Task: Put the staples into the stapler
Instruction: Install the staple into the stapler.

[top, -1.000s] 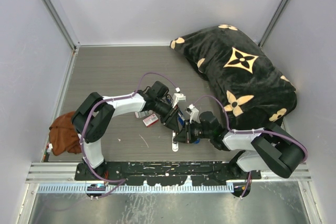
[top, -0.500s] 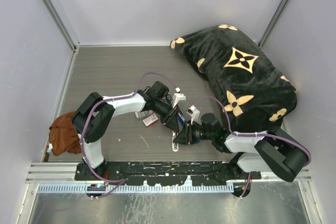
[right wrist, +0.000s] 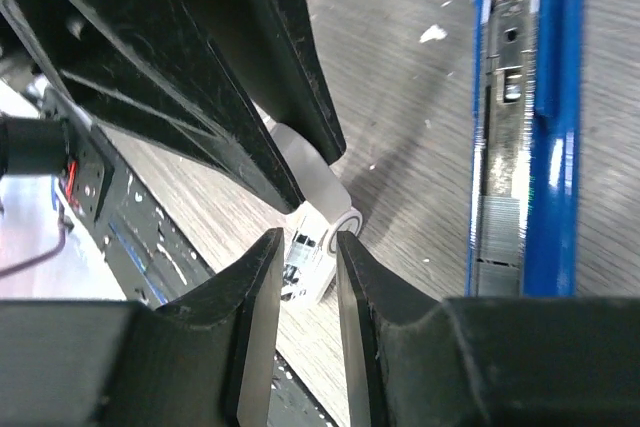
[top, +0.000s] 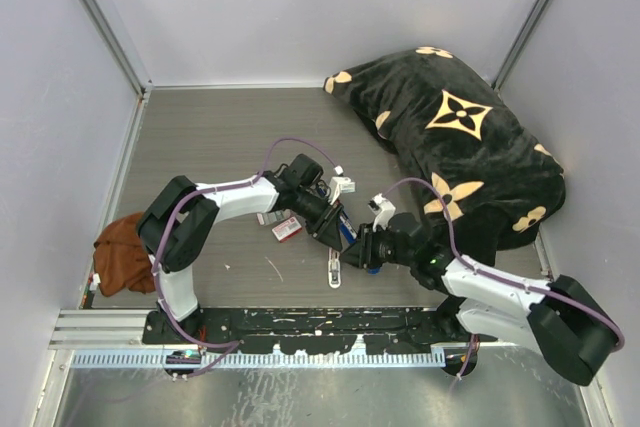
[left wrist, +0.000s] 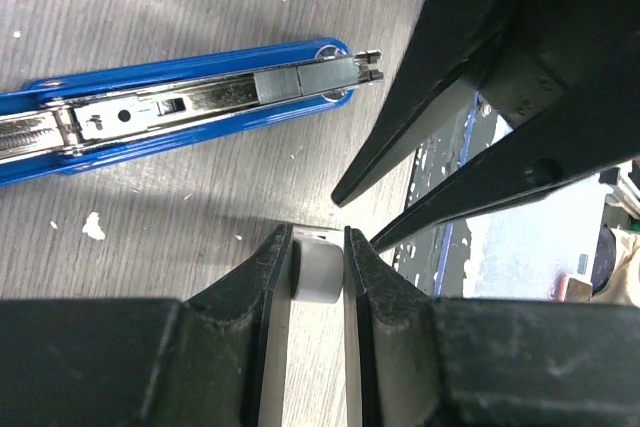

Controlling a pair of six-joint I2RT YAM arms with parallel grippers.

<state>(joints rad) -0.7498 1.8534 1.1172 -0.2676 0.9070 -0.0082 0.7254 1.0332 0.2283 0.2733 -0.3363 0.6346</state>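
Release is the change: the right gripper [right wrist: 308,235] is spreading its fingers, leaving the white oblong piece [left wrist: 318,272] clamped in the left gripper [left wrist: 318,235] alone. Across the upper left of the left wrist view the stapler [left wrist: 180,109] lies open. The staples [right wrist: 497,232] appear seated inside it, so closing it likely remains.

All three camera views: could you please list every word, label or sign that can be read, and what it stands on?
No text here can be read.
red-and-white box: print too small to read.
white piece: dark printed label, too blurred to read.
black blanket: tan flower and star signs only, no letters.
stapler: no marking visible.
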